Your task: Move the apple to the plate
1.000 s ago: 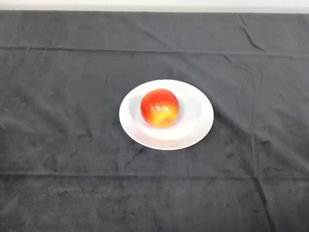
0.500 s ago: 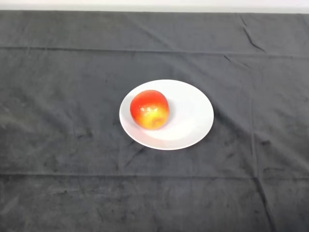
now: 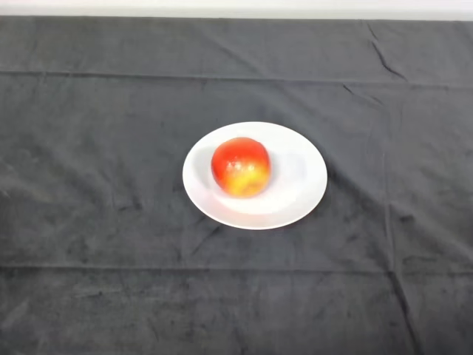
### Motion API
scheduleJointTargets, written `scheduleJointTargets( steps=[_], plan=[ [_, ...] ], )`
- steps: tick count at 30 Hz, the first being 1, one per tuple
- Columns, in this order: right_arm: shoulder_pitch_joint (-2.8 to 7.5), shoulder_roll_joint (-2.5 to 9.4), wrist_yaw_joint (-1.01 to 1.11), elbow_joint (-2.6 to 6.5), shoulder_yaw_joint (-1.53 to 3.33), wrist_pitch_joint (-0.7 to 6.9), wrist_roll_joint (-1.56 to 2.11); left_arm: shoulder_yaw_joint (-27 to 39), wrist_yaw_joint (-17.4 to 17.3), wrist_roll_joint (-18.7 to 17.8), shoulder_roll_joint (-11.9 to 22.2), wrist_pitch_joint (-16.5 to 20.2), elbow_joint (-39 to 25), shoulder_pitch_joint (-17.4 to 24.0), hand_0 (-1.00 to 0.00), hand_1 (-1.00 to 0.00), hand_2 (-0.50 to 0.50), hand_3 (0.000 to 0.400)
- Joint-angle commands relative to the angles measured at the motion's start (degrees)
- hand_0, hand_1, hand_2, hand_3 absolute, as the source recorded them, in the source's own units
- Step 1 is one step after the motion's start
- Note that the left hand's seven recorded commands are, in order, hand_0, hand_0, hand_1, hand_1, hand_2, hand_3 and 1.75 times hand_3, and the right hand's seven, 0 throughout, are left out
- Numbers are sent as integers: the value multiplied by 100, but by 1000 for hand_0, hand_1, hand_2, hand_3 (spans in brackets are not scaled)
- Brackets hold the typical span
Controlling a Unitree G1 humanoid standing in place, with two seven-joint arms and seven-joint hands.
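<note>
One white plate lies on the dark cloth, and it is the landmark for everything else here. One apple sits on the plate, left of the plate's centre and inside its rim, red over most of its skin with a yellow patch on the side nearest the camera. The apple touches nothing but the plate.

Around the plate on every side there is only cloth; nothing stands beside it or over it, and nothing blocks the way to the apple.

No part of the robot hand shows, so whether it is open or closed cannot be told.

The cloth is dark grey and covers the tabletop right across. It has long creases running side to side, one beyond the plate and one nearer than it, and smaller wrinkles near the plate's left edge. Beyond the cloth's far edge runs a pale strip.
</note>
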Motion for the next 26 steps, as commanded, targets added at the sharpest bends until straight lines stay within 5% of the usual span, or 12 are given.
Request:
scheduleJointTargets(
  steps=[1,26],
  plan=[
    [-81,-122,-1,160,-94,-23,-29,226,-31,97,112,-140,259,-217,0,0,0,0],
    [-81,-122,0,162,-96,-24,-32,372,-96,212,90,-126,263,-216,0,0,0,0]
  ],
)
